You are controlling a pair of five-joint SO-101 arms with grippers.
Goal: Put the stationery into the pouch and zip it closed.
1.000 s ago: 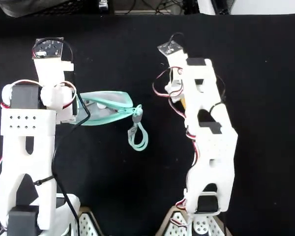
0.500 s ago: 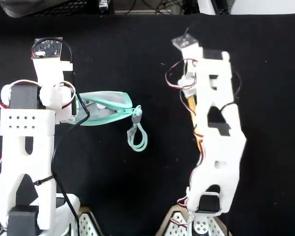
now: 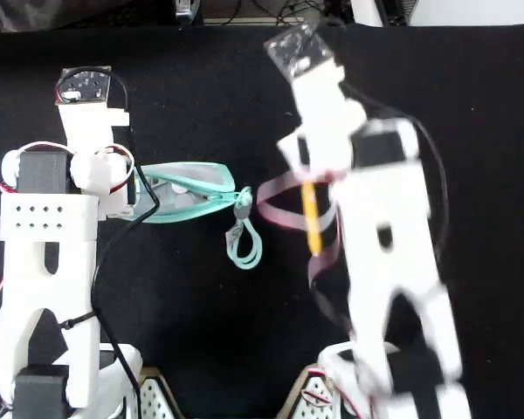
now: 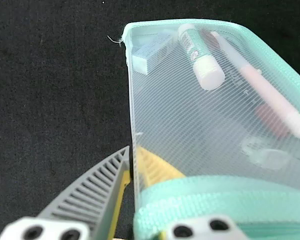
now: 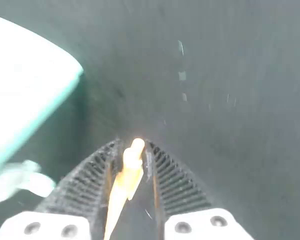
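Nearest you, the black surface (image 3: pixel 218 349) lies bare between the two arm bases. There is also a wide bare stretch on the outer side of your right arm.

A little farther out, the teal wrist loop (image 3: pixel 244 246) lies flat in the gap between the arms. It is attached to the zipper end of the pouch (image 3: pixel 192 194). The pouch is held upright, with its other end in your left end effector (image 4: pixel 132 159). That end effector's fingers (image 4: pixel 100 187) are clamped on the pouch's edge, one on each side of the mesh wall. Through the wall you can see a glue stick (image 4: pixel 201 56), a pen (image 4: pixel 262 90) and a small pale block (image 4: pixel 142 60) inside.

About level with the pouch, your right end effector (image 5: pixel 130 150) is pinched tight on a yellow pencil (image 3: pixel 312 223). The pencil is near the loop but apart from it.

Beyond both end effectors, bare cloth runs to the surface's far edge, where cables (image 3: pixel 271 10) lie.
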